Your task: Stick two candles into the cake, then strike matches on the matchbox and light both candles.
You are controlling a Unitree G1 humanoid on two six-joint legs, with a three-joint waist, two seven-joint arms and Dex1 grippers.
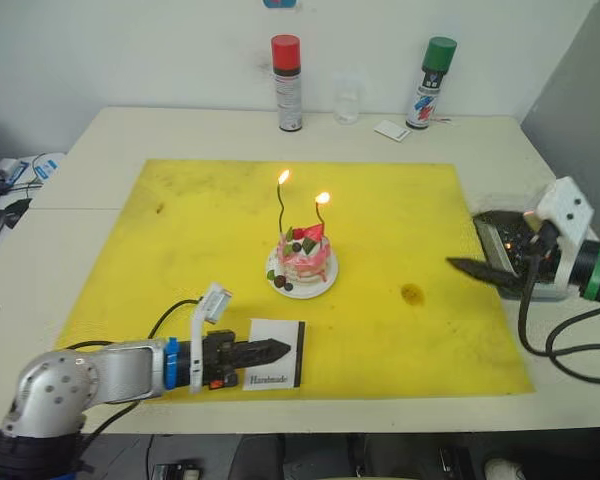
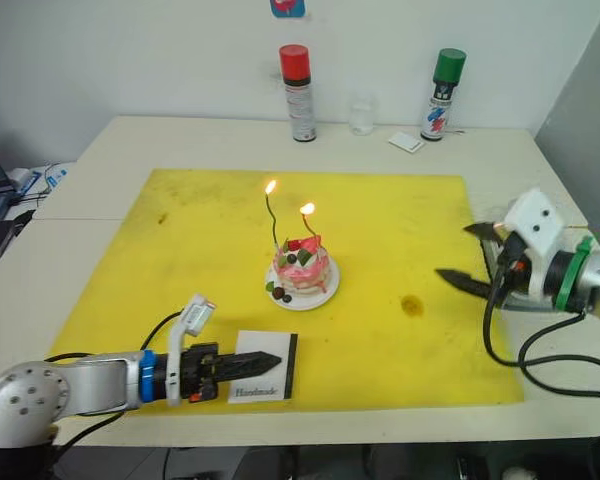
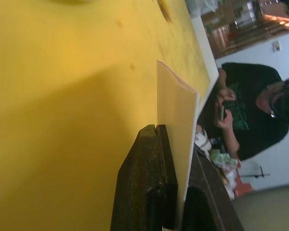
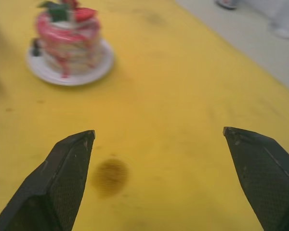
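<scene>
Seemingly both candles (image 1: 281, 212) alight

Cream table (image 1: 100, 150) against white wall (image 1: 130, 50)

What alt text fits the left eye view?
Two lit candles stand in a small cake on a yellow mat. The left tool is shut on the matchbox; the right tool is open and empty at the mat's right edge.

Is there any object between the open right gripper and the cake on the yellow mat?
Nothing visible does. Between the right gripper and the cake lies only bare yellow mat with a dark stain.
</scene>
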